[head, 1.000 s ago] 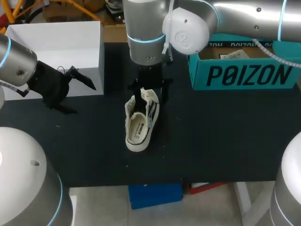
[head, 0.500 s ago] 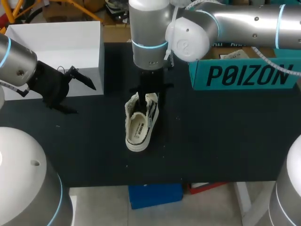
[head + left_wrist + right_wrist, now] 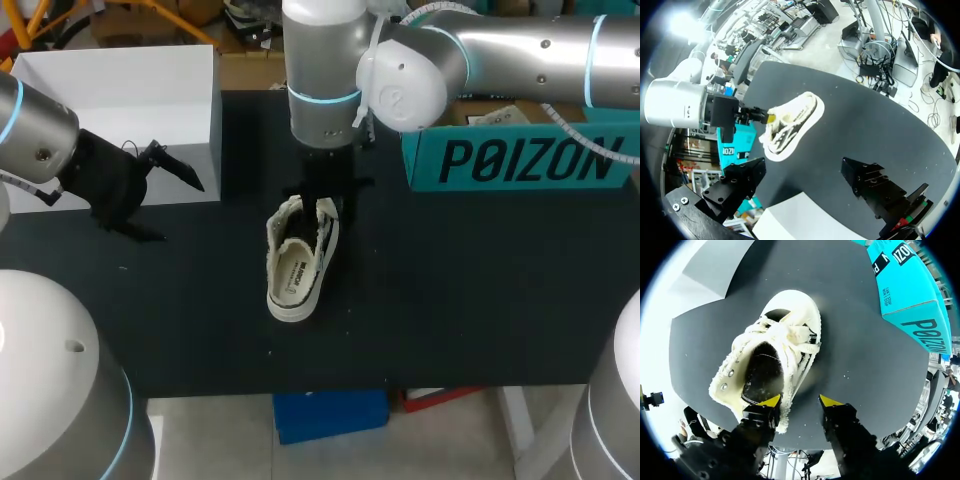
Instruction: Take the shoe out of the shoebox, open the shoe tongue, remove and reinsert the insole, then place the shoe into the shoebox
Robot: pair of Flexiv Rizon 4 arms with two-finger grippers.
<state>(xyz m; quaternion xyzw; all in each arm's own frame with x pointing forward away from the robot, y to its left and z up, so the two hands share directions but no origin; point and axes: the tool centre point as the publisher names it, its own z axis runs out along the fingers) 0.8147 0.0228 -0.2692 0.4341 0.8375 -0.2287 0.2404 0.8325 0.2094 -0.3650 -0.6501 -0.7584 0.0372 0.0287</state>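
Note:
A cream low-top shoe (image 3: 298, 258) with loose laces lies on the black table (image 3: 470, 290), its printed insole showing. My right gripper (image 3: 326, 200) stands over its far end. In the right wrist view the right gripper (image 3: 800, 401) is open: one fingertip (image 3: 771, 401) rests at the shoe (image 3: 767, 355) by its dark opening, while the other is clear of it over bare table. The teal shoebox (image 3: 520, 150) stands open at the back right. My left gripper (image 3: 135, 190) hangs wide open and empty at the left. The left wrist view shows the shoe (image 3: 790, 125) far ahead of it.
A white open box (image 3: 120, 100) stands at the back left, just behind my left gripper. The teal shoebox (image 3: 910, 295) lies beyond the shoe in the right wrist view. Bare table stretches in front of the shoe and to its right.
My right gripper has come down closer onto the shoe's far end and its fingers have narrowed. The shoe's upper has shifted slightly. The left arm has kept still.

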